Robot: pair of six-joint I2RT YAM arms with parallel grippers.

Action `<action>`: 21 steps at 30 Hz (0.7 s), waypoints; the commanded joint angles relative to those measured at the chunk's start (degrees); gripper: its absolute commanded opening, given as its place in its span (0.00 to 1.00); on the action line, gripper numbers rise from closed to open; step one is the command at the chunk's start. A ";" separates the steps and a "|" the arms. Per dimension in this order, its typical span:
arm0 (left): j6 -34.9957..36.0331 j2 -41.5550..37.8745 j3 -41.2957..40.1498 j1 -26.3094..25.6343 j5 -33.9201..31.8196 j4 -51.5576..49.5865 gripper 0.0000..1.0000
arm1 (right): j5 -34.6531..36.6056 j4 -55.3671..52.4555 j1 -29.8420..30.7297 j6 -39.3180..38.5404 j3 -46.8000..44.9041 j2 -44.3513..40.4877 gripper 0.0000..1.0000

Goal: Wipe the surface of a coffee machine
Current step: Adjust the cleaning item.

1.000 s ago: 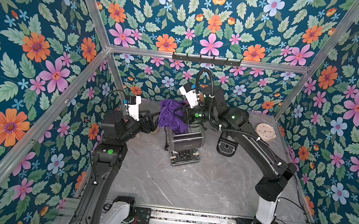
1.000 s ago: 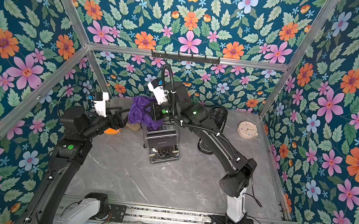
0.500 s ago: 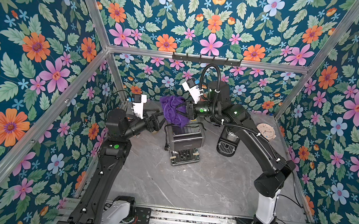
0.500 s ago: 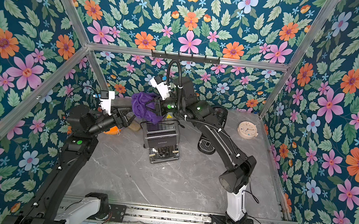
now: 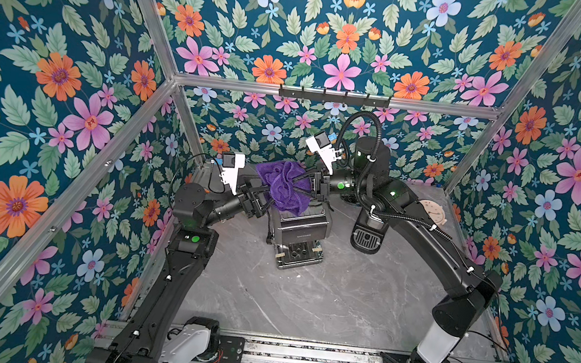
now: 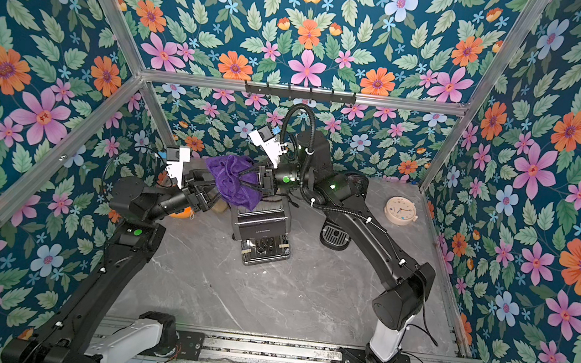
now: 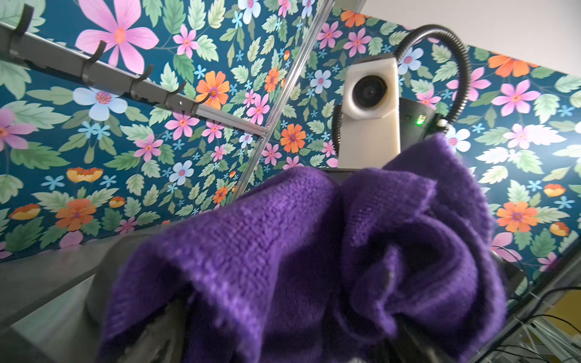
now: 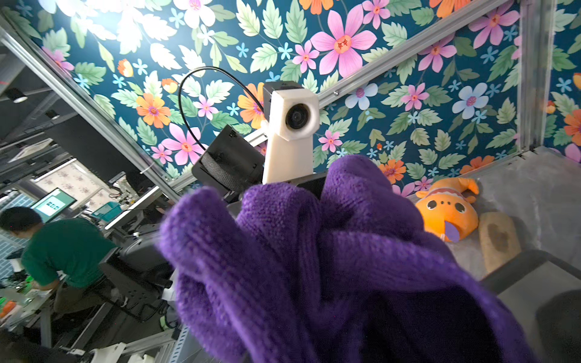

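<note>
**Cloth.** I see the purple cloth point(image 5: 282, 187) point(image 6: 233, 179) bunched and held in the air between the two arms, over the rear of the table point(image 5: 305, 303). Its lower edge hangs over the back part of the coffee machine's top in both top views. I cannot tell whether the cloth touches the machine.

**Coffee machine.** The black coffee machine point(image 5: 298, 228) point(image 6: 262, 220) stands upright near the middle of the table, with its drip tray facing the arm bases.

**Right gripper.** The right gripper point(image 5: 299, 188) point(image 6: 244, 180) reaches in level from the right. Its fingers converge into the middle of the cloth and are clamped on a fold. In the right wrist view the cloth point(image 8: 330, 257) fills the lower frame and hides the fingertips.

**Left gripper.** The left gripper point(image 5: 266, 198) point(image 6: 212, 188) sits at the cloth's left edge, pointing toward the right gripper. I read its jaws as standing apart. I cannot tell whether they touch the cloth. In the left wrist view the cloth point(image 7: 314, 251) lies close in front of the lens.

**Other items.**
- A second black appliance point(image 5: 368, 236) point(image 6: 335, 236) stands just right of the coffee machine, partly under the right arm.
- A round clock point(image 5: 430, 211) point(image 6: 400, 210) lies near the right wall.
- An orange plush toy point(image 8: 446, 210) lies toward the left wall, with a tan pad point(image 8: 498, 240) just beside it.
</note>
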 commanded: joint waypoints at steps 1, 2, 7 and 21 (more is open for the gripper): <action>-1.37 0.25 -0.03 -1.96 4.96 5.83 0.81 | -5.90 3.67 1.21 1.88 -0.10 0.42 0.15; -1.82 0.28 -0.02 -2.29 5.17 6.73 0.76 | -5.82 3.56 1.22 2.02 -0.04 0.48 0.15; -3.76 0.69 0.27 -3.28 4.14 10.54 0.27 | -4.36 -0.05 1.13 1.09 0.83 0.61 0.23; 9.47 0.41 5.79 -3.25 -21.21 -19.93 0.00 | 21.05 -16.13 -2.37 -1.75 1.28 -2.55 0.69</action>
